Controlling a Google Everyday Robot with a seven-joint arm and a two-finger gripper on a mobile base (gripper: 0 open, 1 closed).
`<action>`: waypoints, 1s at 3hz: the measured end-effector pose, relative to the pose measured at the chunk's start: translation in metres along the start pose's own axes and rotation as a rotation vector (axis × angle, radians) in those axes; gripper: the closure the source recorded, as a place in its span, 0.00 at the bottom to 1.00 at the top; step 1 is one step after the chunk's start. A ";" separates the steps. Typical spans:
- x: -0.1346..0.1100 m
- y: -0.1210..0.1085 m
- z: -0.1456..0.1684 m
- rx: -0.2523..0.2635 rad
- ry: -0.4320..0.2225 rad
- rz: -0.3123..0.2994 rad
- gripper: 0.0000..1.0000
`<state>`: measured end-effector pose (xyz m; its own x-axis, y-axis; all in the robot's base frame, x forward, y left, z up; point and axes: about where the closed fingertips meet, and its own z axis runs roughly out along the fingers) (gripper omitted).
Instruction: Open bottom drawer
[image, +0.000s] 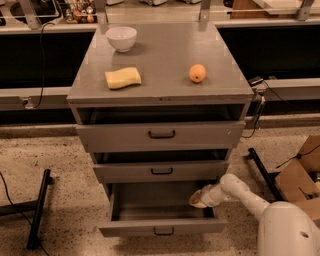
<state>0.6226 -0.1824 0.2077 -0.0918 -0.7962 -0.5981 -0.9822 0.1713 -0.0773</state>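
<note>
Progress looks nearly complete: the bottom drawer, lowest of three in the grey cabinet, stands pulled well out. Its front, with the small dark handle, sits forward of the two above, and its inside is showing. At the drawer's right side the end effector hangs over the inner right edge, close to the side wall; it is shut, though whether it is clamped on anything thin I cannot tell. What is left, by my judgement, is at most a little more pull.

Around it, from the left: a black stand leg lies on the speckled floor, well apart from the cabinet. On the counter sit a white bowl, a yellow sponge and an orange, none in the way. The middle drawer overhangs the open one just above the arm, the likeliest thing to bump. A cardboard box stands at the far right.
</note>
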 end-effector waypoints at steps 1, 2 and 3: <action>0.014 0.006 0.017 -0.023 0.014 0.022 1.00; 0.029 0.021 0.030 -0.068 0.031 0.048 1.00; 0.038 0.045 0.039 -0.181 0.098 0.024 1.00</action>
<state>0.5809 -0.1818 0.1501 -0.1221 -0.8471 -0.5172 -0.9922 0.0907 0.0856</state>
